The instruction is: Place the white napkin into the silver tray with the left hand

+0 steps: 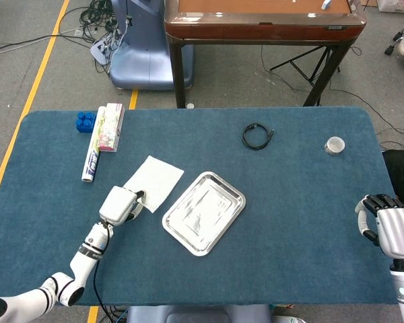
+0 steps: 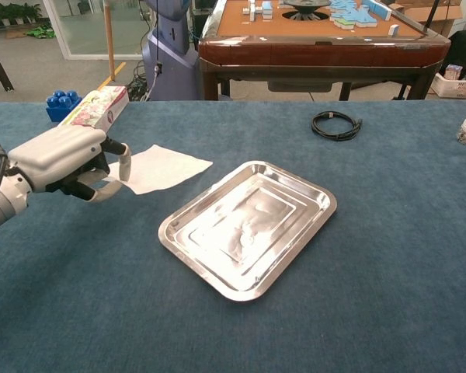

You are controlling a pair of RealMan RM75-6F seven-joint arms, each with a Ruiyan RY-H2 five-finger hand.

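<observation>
The left hand [image 2: 70, 163] pinched the near left corner of the white napkin [image 2: 161, 167] between thumb and fingers, with the remaining fingers curled over it. That corner was lifted slightly off the blue table [image 1: 296, 202], while the far part of the sheet lay against the cloth. The napkin sat just left of the silver tray [image 2: 248, 227], apart from it and not inside it. In the head view the same hand [image 1: 119, 205] appeared at the napkin [image 1: 155, 180] edge, left of the tray [image 1: 204, 212].

The right hand [image 1: 390, 229] hovered over the near right edge of the table, well apart from the tray, holding nothing; whether its fingers were spread or curled could not be told.

At the far left of the table lay a white tube [image 1: 91, 163], a patterned box [image 1: 110, 126] and a blue block [image 1: 85, 121]. A coiled black cable [image 1: 257, 136] lay far of the tray, and a small round clear tub with a white lid lay far right.
</observation>
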